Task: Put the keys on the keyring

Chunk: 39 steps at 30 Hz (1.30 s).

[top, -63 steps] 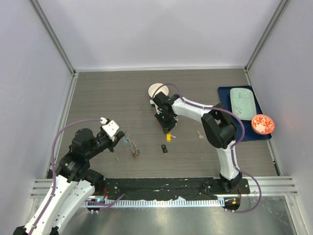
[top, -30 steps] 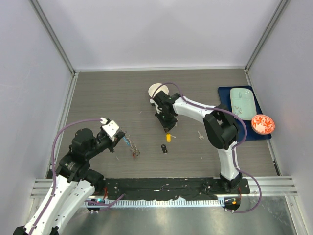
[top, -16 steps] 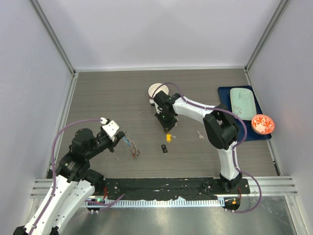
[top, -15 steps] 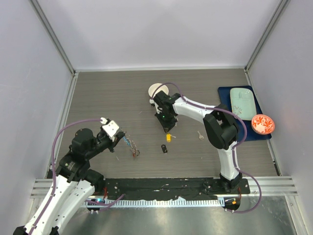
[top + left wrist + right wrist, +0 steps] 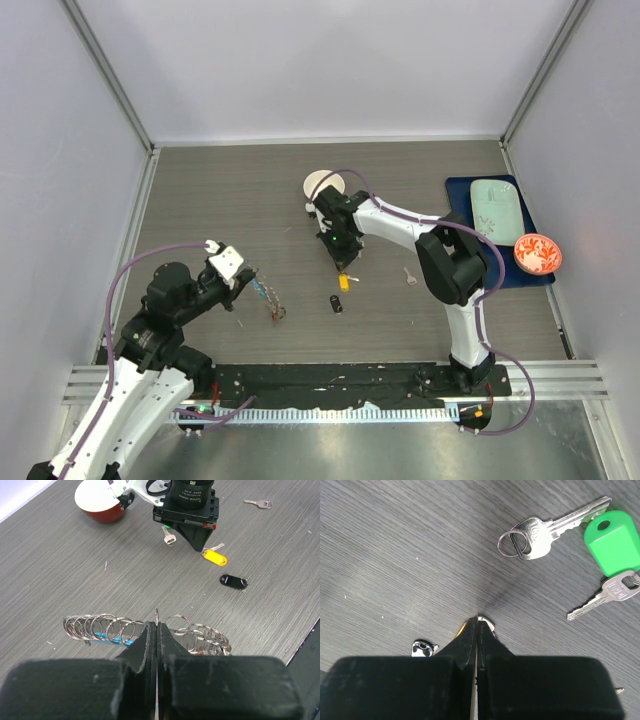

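My left gripper [image 5: 156,626] is shut on the keyring's thin wire, whose tip sticks up between the fingers. The keyring [image 5: 150,627] hangs as a string of silver loops on both sides, with its blue tag [image 5: 107,637] at the left; it also shows in the top view [image 5: 268,297]. My right gripper [image 5: 478,621] is shut on a key with a yellow tag [image 5: 215,556], low over the table at mid-table [image 5: 343,262]. A green-tagged key [image 5: 614,542], a plain key [image 5: 540,532] and a black tag [image 5: 336,304] lie loose nearby.
A small white bowl [image 5: 323,184] stands just behind the right gripper. One plain key [image 5: 410,276] lies to the right. A blue tray [image 5: 462,188] at the far right holds a pale green plate [image 5: 497,210] and a red bowl [image 5: 538,254].
The right arm has shifted very slightly at the wrist. The right gripper has just closed, the left stays shut, and the keyring and loose keys lie where they were.
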Motion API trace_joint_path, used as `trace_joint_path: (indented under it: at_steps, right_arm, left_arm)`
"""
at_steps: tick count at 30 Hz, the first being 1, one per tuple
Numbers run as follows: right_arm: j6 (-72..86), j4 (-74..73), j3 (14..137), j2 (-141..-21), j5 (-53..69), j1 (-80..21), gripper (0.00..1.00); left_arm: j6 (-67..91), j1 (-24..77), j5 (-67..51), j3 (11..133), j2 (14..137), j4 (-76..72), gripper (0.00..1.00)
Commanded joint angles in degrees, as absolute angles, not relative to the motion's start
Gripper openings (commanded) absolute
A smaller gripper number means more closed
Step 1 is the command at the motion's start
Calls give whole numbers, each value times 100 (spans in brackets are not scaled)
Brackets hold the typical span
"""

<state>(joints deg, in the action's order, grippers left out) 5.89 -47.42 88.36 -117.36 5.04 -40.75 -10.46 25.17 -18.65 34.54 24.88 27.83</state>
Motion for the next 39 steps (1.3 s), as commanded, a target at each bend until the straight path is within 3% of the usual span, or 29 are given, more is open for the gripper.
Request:
trace_joint_path:
  at_steps: [1, 14, 24, 32, 39]
  right_arm:
    - [466, -4598, 8737, -11347, 466, -4078, 1]
    - [-193, -1822, 6646, -9072, 1098, -4113, 1]
    - [-457, 2280, 4580, -7209, 2153, -4113, 1]
    - [-712, 3321, 4096, -6557, 2531, -4096, 1]
    - [-668, 3023, 3570, -5547, 2961, -4122, 1]
  left_arm:
    - [-1002, 2522, -1978, 3489, 2461, 2435, 0]
    - [-1195, 2522, -2188, 3507, 2425, 2338, 0]
    - [-1686, 2522, -2890, 4236, 3190, 2127, 0]
    - [-2548, 2523, -4419, 5359, 4604, 2162, 0]
    - [-3251, 2522, -5370, 5898, 5615, 2899, 0]
